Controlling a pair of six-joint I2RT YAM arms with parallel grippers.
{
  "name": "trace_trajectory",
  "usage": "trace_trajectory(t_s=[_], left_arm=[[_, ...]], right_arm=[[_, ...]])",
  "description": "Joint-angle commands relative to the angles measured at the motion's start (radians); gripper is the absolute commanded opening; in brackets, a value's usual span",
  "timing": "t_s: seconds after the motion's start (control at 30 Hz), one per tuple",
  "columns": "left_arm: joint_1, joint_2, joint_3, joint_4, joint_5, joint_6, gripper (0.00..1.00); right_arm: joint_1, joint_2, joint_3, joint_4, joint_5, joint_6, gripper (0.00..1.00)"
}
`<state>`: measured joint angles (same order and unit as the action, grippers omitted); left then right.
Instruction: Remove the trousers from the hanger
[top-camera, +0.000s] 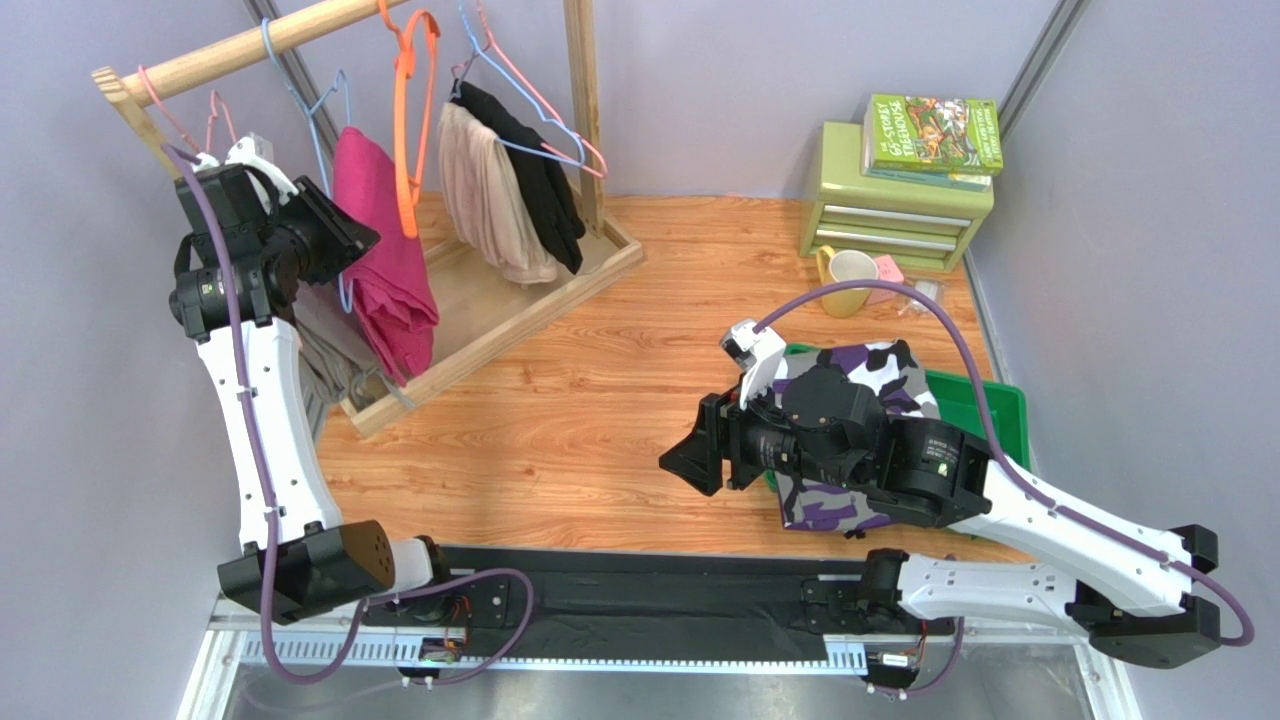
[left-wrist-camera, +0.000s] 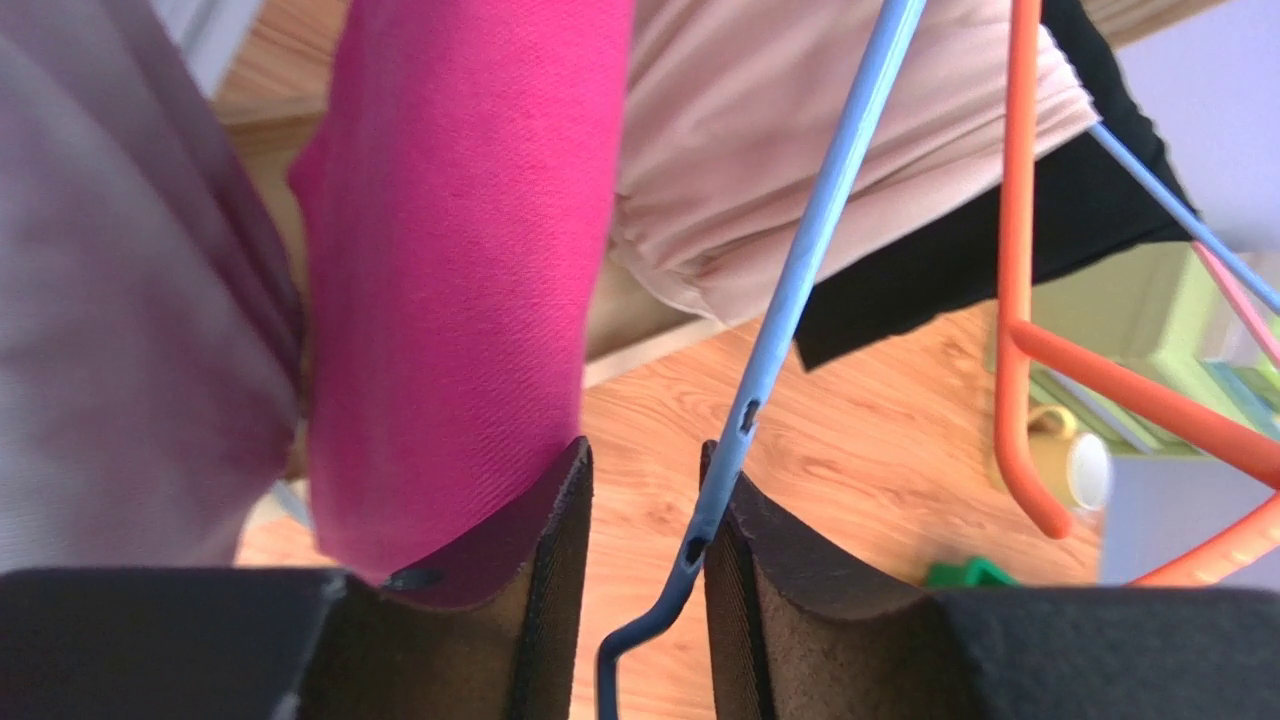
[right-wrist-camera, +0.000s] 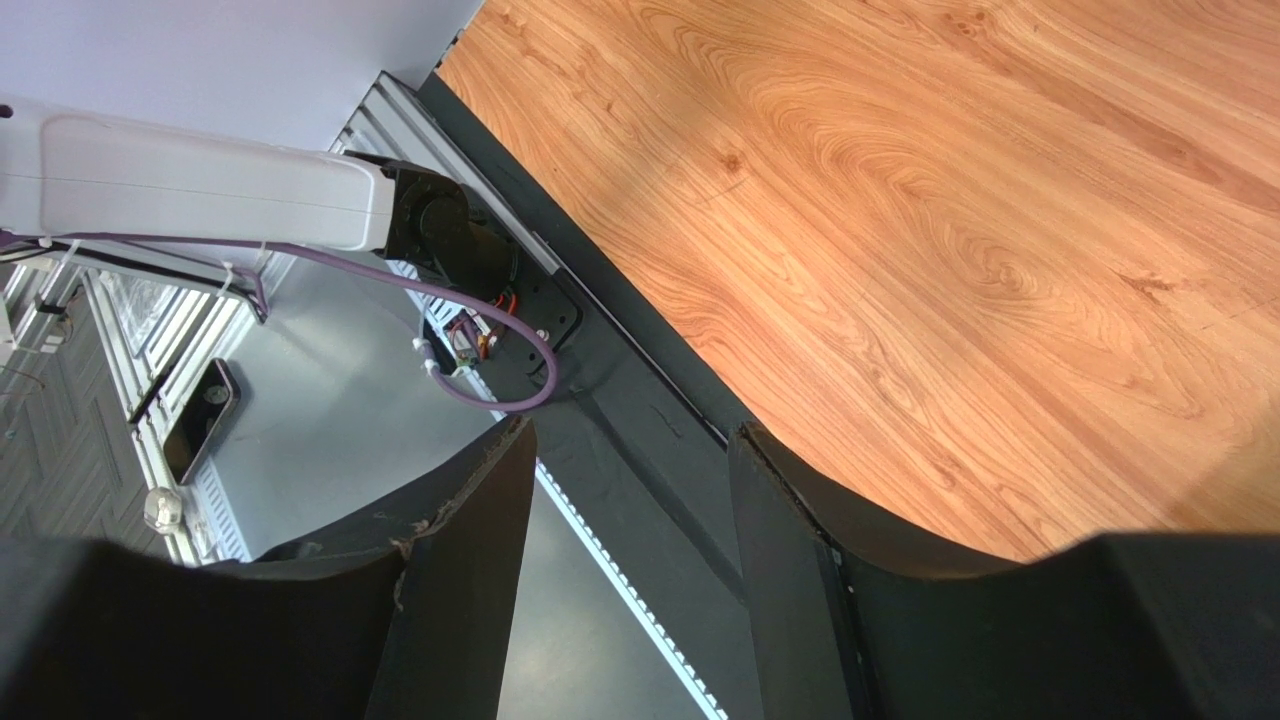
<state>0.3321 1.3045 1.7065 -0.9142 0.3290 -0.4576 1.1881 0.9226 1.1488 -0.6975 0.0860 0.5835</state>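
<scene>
— While the left gripper (left-wrist-camera: 646, 458) is working at the rack, what is it holding?
— Nothing firmly. Its jaws are standing narrowly apart. The blue wire hanger (left-wrist-camera: 812, 255) is running between them against one pad, and the magenta trousers (left-wrist-camera: 451, 270) are hanging just beside the other finger. In my judgement it should be pinching the wire alone, with no cloth caught.
— The other pair?
— The camouflage trousers (top-camera: 879, 375) are lying on the green tray (top-camera: 1004, 420). The right gripper (right-wrist-camera: 631, 450) is hanging with its jaws apart, empty.
— Any writing?
— The green book (top-camera: 932, 132) is showing the words "Storey Treehouse".
</scene>
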Motion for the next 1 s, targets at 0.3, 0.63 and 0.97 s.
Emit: trace_trajectory(t_s=[0.3,0.63,0.97], left_arm=[[0.03,-0.068,-0.011,0.132,0.151,-0.075,0.37],[0.045,-0.028,-0.048,0.186,0.212,-0.118,0.36],[0.045,0.001,-0.057,0.33,0.284,-0.185,0.48]], right_arm=[[0.008,0.016,0.005,0.055,-0.02,0.016,0.55],[0.022,0.004,0.003,0.052,-0.009,0.021,0.55],[0.031,0.009,0.006,0.05,-0.009,0.022,0.55]])
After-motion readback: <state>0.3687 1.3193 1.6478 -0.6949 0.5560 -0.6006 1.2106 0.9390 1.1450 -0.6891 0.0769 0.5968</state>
